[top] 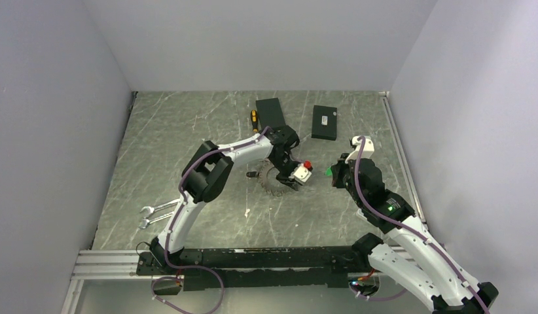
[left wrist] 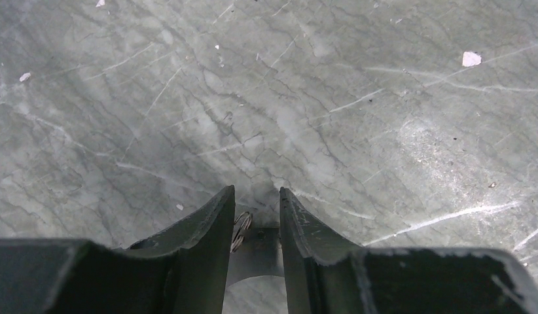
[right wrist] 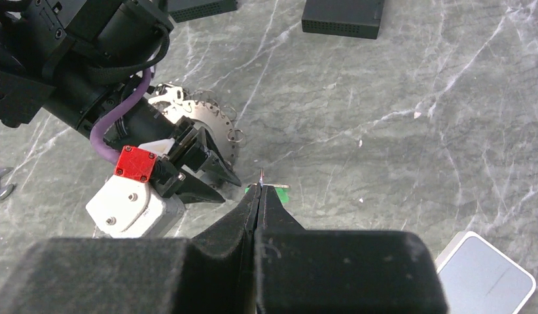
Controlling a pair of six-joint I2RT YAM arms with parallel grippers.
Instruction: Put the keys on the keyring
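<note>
The keyring [top: 271,180] lies mid-table like a toothed wheel of small keys. In the right wrist view it is a silver toothed disc [right wrist: 217,124] with a small loose wire ring [right wrist: 237,136] beside it. My left gripper [top: 287,183] is at its edge. In the left wrist view my left gripper [left wrist: 256,193] has its jaws narrow around a grey metal piece [left wrist: 256,252] and a wire loop [left wrist: 241,229]. My right gripper [right wrist: 260,186] is shut on a thin key with a green head [right wrist: 279,192], just right of the left gripper [right wrist: 231,192]. The green head also shows in the top view [top: 329,172].
Two flat black boxes [top: 271,109] [top: 325,122] lie at the back, with a black-and-yellow screwdriver [top: 254,120] beside the left one. Two silver spanners [top: 155,214] lie front left. A pale grey pad [right wrist: 485,275] sits near the right arm.
</note>
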